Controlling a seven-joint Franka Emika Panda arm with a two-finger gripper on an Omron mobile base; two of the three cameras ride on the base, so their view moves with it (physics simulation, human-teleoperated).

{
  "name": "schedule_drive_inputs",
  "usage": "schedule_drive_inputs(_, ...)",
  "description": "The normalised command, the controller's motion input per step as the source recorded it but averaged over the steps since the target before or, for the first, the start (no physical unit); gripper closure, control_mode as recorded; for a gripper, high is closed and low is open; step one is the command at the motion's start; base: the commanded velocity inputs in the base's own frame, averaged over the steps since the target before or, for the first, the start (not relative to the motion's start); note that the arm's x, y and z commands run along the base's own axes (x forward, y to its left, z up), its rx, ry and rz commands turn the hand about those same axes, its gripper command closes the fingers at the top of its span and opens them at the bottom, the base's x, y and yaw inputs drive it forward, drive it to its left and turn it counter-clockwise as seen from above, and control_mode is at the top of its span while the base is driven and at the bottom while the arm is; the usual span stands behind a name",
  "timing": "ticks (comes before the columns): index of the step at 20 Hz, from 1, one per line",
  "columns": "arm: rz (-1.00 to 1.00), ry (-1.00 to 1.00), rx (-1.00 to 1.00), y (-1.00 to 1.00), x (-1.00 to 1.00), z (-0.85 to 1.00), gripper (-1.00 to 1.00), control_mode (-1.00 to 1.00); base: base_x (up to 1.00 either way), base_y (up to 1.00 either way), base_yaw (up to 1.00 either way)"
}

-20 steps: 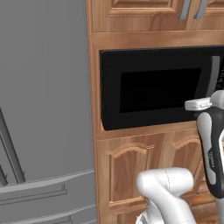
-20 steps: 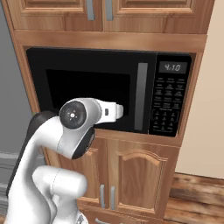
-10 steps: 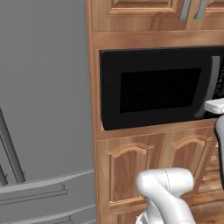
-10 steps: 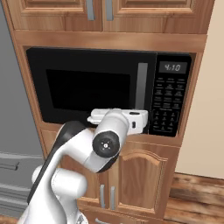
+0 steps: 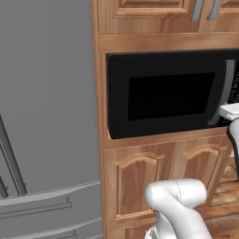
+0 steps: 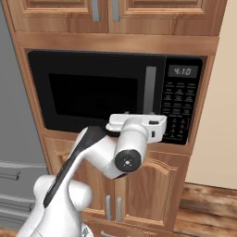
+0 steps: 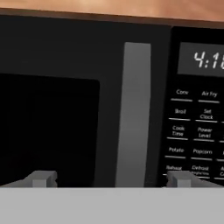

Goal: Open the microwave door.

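Where wooden cabinets (image 6: 139,185) surround, microwave door (image 6: 92,90) shut

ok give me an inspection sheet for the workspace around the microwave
surface: no worktop seen; the microwave sits in a wooden cabinet wall
job's things: microwave door shut, flush with the front; its grey vertical bar handle stands at the door's right edge, beside the keypad
clutter: nothing seen
grippers: hand open, fingertips standing either side of the handle's lower end in the hand view, not yet closed on it
cables: nothing seen
surroundings: brown cabinet doors above and below the microwave, grey fridge to its left, wood floor at lower right, clock display lit
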Motion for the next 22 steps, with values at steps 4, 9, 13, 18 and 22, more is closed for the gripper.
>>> schedule_drive_inputs(4,0.02,0.00,0.01,-0.35,0.45,0.00,-1.00,-1.00,0.00,0.00,0.00)
schedule_drive_inputs(9,0.04,0.00,0.01,-0.23,0.40,0.00,-1.00,-1.00,0.00,0.00,0.00)
schedule_drive_inputs(13,0.09,-0.02,0.00,-0.01,0.34,-0.01,-1.00,-1.00,0.00,0.00,0.00)
schedule_drive_inputs(18,0.10,-0.05,0.00,0.00,0.47,-0.13,-1.00,-1.00,0.00,0.00,0.00)
schedule_drive_inputs(22,0.08,0.00,0.02,-0.02,0.71,-0.14,-1.00,-1.00,0.00,0.00,0.00)
